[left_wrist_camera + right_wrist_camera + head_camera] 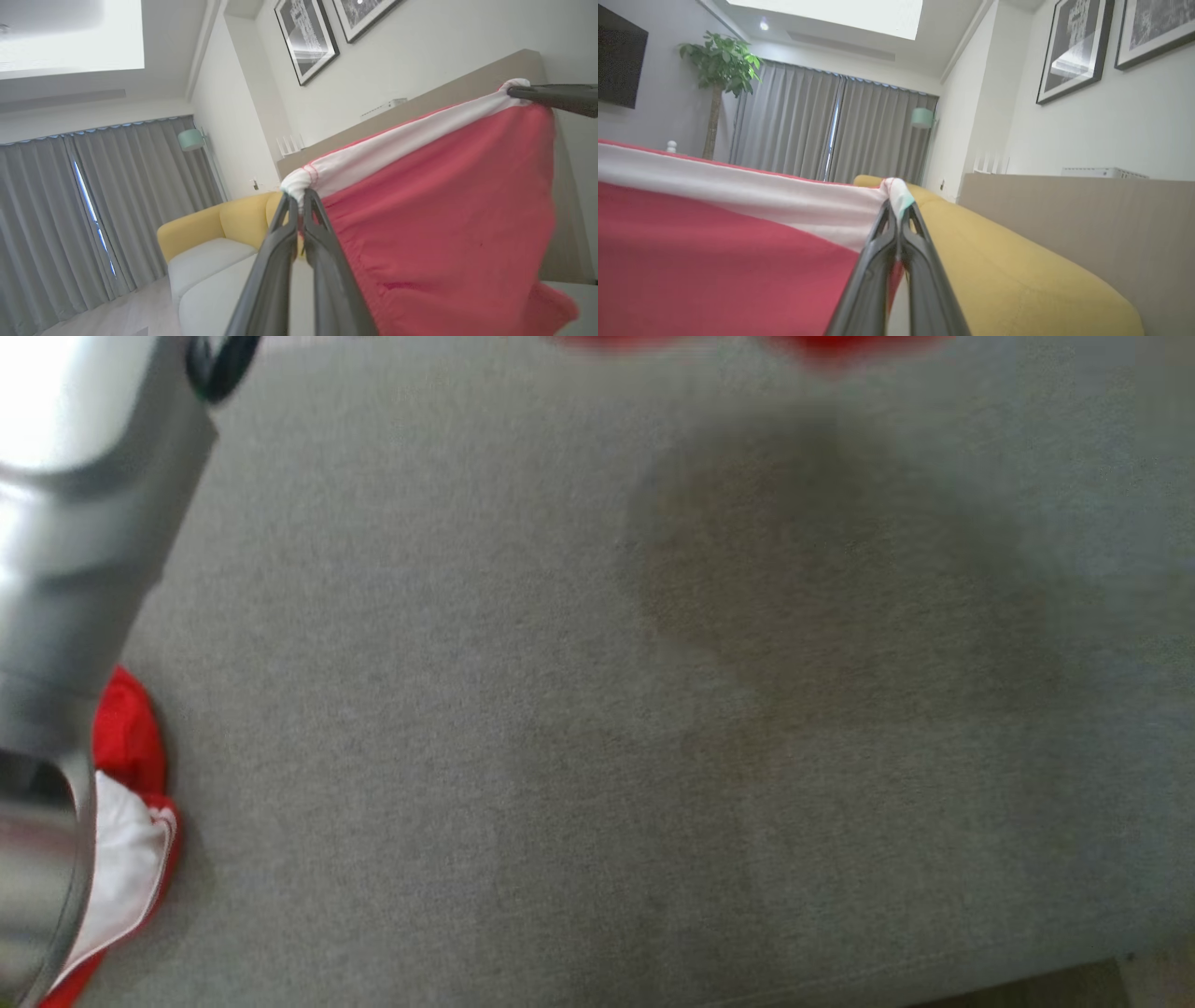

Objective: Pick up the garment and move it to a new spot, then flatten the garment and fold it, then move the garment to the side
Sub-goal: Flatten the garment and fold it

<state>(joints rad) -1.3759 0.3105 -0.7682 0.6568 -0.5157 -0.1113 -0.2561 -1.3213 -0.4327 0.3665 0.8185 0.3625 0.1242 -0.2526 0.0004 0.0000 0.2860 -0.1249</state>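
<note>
Garment (444, 210) taut, L end effector (300, 195) & R end effector (898, 205) gripping corners

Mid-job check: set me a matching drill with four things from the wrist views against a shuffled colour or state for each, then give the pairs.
Things:
1. left gripper
2. garment
3. sofa
4. curtains

Colour or state:
A. yellow
B. shut on the garment's edge
C. grey
D. red with a white band

Pairs: 1-B, 2-D, 3-A, 4-C
</note>
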